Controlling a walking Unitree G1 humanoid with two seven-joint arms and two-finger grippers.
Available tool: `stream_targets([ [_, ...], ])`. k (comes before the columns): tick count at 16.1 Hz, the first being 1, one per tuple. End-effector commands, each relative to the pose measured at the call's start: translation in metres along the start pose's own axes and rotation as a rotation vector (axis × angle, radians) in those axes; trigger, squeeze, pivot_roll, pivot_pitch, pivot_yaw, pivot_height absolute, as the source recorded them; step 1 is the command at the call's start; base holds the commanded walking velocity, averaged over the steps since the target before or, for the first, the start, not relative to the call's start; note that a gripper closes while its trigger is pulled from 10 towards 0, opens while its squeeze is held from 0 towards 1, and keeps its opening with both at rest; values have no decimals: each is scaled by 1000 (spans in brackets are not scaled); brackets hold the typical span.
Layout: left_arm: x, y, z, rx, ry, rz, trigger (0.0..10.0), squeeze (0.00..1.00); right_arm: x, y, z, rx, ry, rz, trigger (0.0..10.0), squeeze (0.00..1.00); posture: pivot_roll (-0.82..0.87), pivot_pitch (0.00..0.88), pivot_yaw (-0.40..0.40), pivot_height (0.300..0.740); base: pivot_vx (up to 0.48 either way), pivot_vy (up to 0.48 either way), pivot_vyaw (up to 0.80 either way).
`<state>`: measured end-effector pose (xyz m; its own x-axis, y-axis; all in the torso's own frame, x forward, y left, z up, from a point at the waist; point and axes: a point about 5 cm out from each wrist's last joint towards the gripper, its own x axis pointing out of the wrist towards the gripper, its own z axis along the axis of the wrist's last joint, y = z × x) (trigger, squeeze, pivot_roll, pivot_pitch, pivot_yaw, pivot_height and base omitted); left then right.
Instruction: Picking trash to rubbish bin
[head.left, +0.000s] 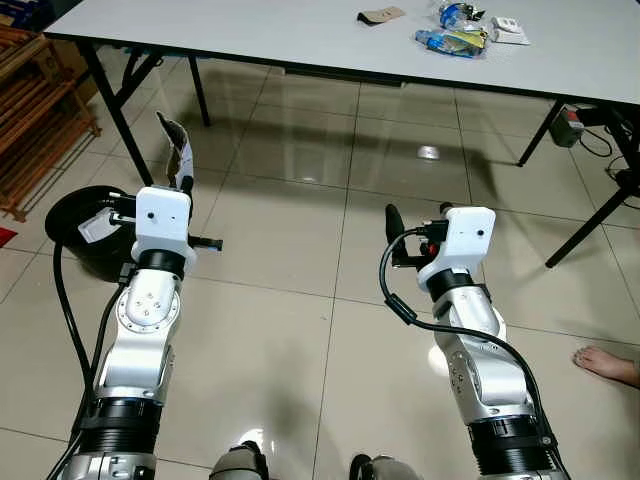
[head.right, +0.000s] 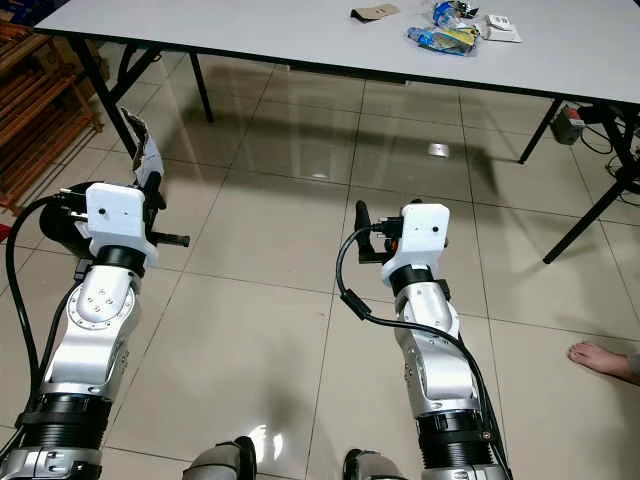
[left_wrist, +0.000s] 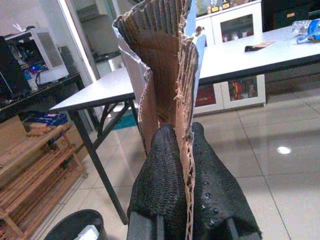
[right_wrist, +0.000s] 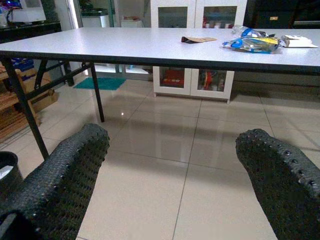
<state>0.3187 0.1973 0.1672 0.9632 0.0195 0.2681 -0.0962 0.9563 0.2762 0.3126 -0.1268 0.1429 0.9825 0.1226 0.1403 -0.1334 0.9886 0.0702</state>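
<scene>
My left gripper (head.left: 184, 182) is shut on a torn piece of brown corrugated cardboard (head.left: 177, 146) that stands up from between its fingers (left_wrist: 161, 170). It hangs just to the right of a black rubbish bin (head.left: 76, 212) on the floor, which holds a white scrap (head.left: 97, 226). My right gripper (right_wrist: 172, 136) is open and holds nothing, raised over the tiled floor in front of the table. On the white table (head.left: 250, 35) lie a brown cardboard scrap (head.left: 381, 15), plastic wrappers (head.left: 452, 41), a crumpled bottle (head.left: 453, 13) and a small white box (head.left: 509, 30).
The table's black legs (head.left: 115, 105) stand near the bin. A wooden rack (head.left: 30, 110) is at the far left. Cables and a power block (head.left: 568, 125) hang under the table's right end. A person's bare foot (head.left: 608, 363) is at the right edge. Open tiled floor (head.left: 300, 260) lies between my arms.
</scene>
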Motion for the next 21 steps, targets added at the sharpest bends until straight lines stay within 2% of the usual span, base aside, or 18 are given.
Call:
stream_targets([
  [1,1,0,2,0,-8,-9,10000,0,0,-3,1,8,-4,-13,10000,0,-24,150,-33,740,0,0,0],
  [7,-2,-6,-7,-11,25,-34,10000,0,1,-6,0,2,-3,-24,10000,0,-24,139,-35,740,0,0,0],
  [13,-8,-16,-17,-33,61,-68,10000,0,4,-11,-3,-11,1,-38,10000,0,-22,91,-38,740,0,0,0],
  [15,-16,-24,-35,-54,128,-90,10000,0,4,-20,-15,-14,43,-80,10000,0,-25,41,-38,740,0,0,0],
  [17,-24,-31,-58,-56,214,-115,10000,0,0,-30,-36,21,117,-137,10000,0,-22,10,-42,740,0,0,0],
  [18,-31,-33,-77,-72,300,-125,10000,0,-6,-36,-57,32,210,-157,10000,0,-18,0,-46,740,0,0,0],
  [20,-36,-36,-87,-55,345,-149,10000,0,-10,-41,-71,-2,278,-162,10000,0,-10,0,-51,740,0,0,0],
  [21,-43,-38,-98,-15,389,-180,10000,0,-18,-45,-88,-13,363,-167,10000,0,-15,0,-53,740,0,0,0],
])
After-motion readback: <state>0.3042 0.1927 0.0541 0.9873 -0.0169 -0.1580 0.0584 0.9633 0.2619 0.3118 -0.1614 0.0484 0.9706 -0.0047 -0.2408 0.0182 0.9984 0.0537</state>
